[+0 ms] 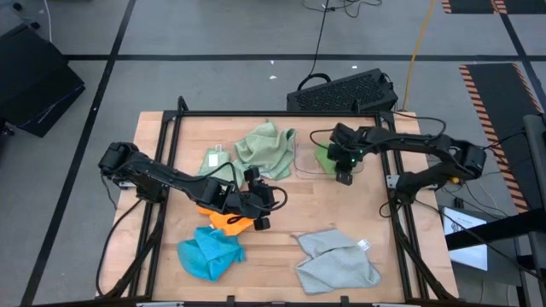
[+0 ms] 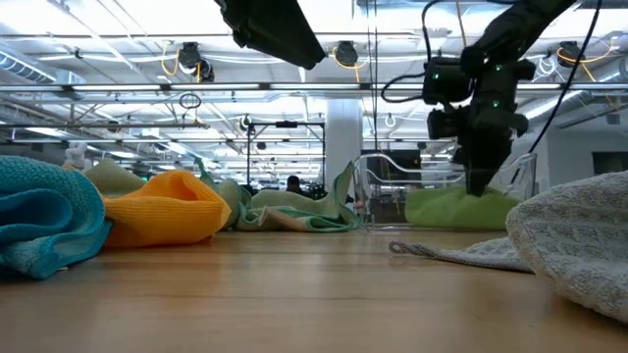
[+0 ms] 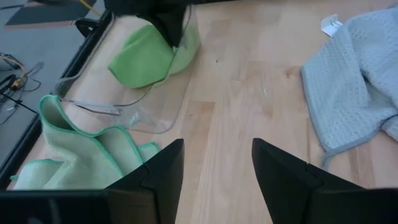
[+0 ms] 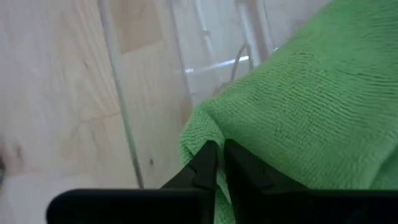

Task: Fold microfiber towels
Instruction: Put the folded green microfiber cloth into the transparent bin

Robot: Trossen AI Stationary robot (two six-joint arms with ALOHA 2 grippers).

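Note:
A bright green towel (image 1: 324, 157) lies bunched in a clear shallow tray (image 1: 304, 168) at the far right. My right gripper (image 1: 344, 176) stands over it, pointing down, shut on its edge (image 4: 199, 134). My left gripper (image 1: 271, 209) is open and empty at the table's middle, just beyond the orange towel (image 1: 223, 219), which lies crumpled on the table. A pale sage towel (image 1: 266, 149) lies crumpled at the far middle, with a smaller sage one (image 1: 215, 159) to its left. A blue towel (image 1: 209, 253) and a grey towel (image 1: 337, 260) lie near the front edge. My right gripper pinches the bright green towel at its edge (image 4: 202, 140) between its two fingertips, coming from above and pointing down. A strip of cloth shows between the fingers. The towel (image 2: 456, 208) rests in the tray, not lifted; one layer or several, I cannot tell.
The clear tray's low walls (image 3: 155, 118) stand around the green towel. Black frame bars run along the table's left, right and far edges (image 1: 256, 113). Bare wood (image 3: 249, 93) lies between the tray and the grey towel (image 3: 354, 74).

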